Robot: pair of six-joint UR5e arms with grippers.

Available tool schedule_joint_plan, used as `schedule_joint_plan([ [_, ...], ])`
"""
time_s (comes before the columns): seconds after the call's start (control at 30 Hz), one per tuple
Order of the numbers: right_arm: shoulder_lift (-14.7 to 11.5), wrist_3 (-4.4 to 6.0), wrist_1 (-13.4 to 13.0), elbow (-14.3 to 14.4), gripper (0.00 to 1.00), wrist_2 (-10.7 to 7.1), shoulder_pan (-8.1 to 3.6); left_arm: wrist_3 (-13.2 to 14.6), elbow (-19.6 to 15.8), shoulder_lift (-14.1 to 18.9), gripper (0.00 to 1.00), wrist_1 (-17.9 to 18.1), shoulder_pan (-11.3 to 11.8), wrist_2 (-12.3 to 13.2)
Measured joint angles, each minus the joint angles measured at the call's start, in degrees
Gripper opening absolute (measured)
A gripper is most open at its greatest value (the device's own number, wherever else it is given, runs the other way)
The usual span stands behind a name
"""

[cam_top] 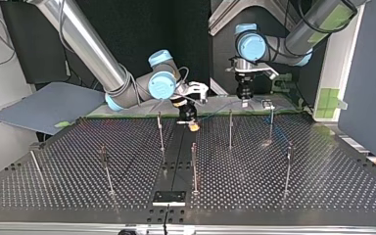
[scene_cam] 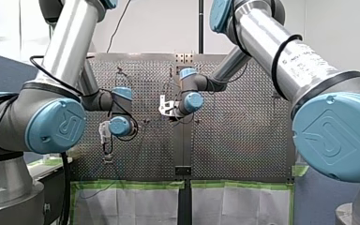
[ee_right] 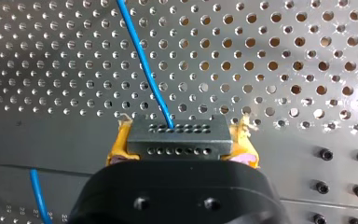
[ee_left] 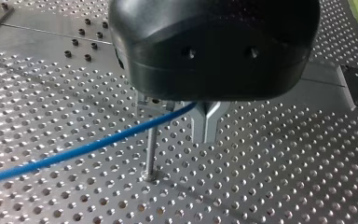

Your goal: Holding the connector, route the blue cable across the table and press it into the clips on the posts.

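One connector (ee_right: 177,137) w/ blue cable (ee_right: 142,60) betw. my R fingers (ee_right: 116,145)

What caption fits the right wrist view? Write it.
Right gripper clamps grey rectangular connector; blue cable runs ahead over perforated metal table.

My right claw (ee_right: 181,142) grips a dark grey connector (ee_right: 177,136) between its yellow pads (ee_right: 117,145), one pad pressed against each short end of the block. The connector's faces show rows of small holes. A blue cable (ee_right: 142,56) leaves the connector's far face and runs straight ahead over the perforated counter (ee_right: 284,60). Another stretch of the same cable shows beside the claw's black body. Dark screw heads (ee_right: 326,154) sit in the counter's plain strip on the other side.
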Motion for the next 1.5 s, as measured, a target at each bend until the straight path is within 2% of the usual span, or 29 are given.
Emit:
schedule_joint_plan([
  [0.2,0.1,-0.03,-0.1,0.0,0.00,0.07,-0.27,-0.7,2.2,-2.0,0.00,-0.4,0.1,0.9],
  [0.47,0.2,-0.10,-0.2,0.0,0.00,0.11,-0.98,-0.8,5.7,-2.2,0.00,-2.6,0.9,0.9],
  [0.73,0.3,-0.05,-1.2,0.0,0.00,0.12,-1.28,-0.7,7.1,-2.3,0.00,-2.9,1.8,1.2],
  [1.13,0.3,0.04,-2.2,-0.1,0.00,0.02,-2.46,-0.8,11.1,-2.4,0.00,-4.5,3.9,3.8],
  [1.5,0.2,-0.05,-2.2,-0.8,0.00,-0.14,-3.72,-0.5,16.4,-6.9,0.00,-7.5,5.3,4.8],
])
